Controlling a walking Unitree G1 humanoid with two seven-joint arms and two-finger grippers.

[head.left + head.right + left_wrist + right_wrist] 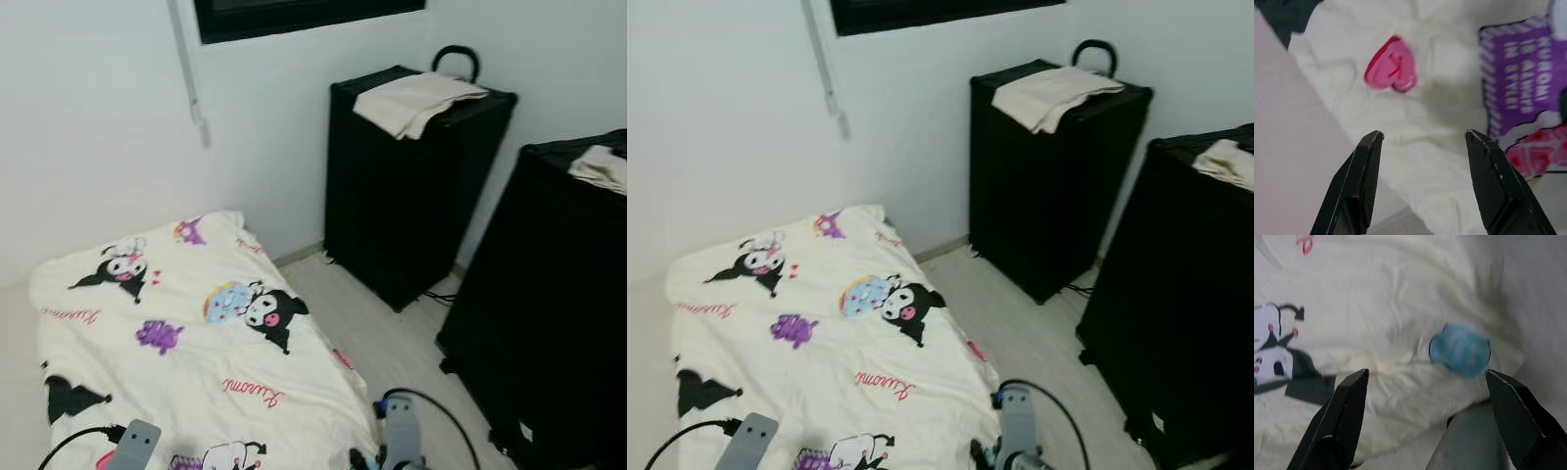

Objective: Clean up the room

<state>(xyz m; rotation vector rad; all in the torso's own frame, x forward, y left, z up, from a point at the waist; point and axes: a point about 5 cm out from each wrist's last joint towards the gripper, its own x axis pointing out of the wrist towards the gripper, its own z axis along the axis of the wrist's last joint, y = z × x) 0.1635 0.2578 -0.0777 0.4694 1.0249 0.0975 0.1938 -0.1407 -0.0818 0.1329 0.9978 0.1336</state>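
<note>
fingers (1361,171) wide apart above blanket (1435,117)

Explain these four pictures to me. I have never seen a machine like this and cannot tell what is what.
This is a walking humanoid robot tidying a room. The two wide pictures come from cameras in its head, looking down at a bed with a cream cartoon-print blanket, beside two black cases that have folded cloths on top. The grey parts at the bottom edge are its wrists. The two close pictures come from cameras on those wrists, each looking along two black fingers. The left pincer is open above the blanket near a printed pink heart. The right pincer is open near a small blue object. Neither holds anything.
</note>
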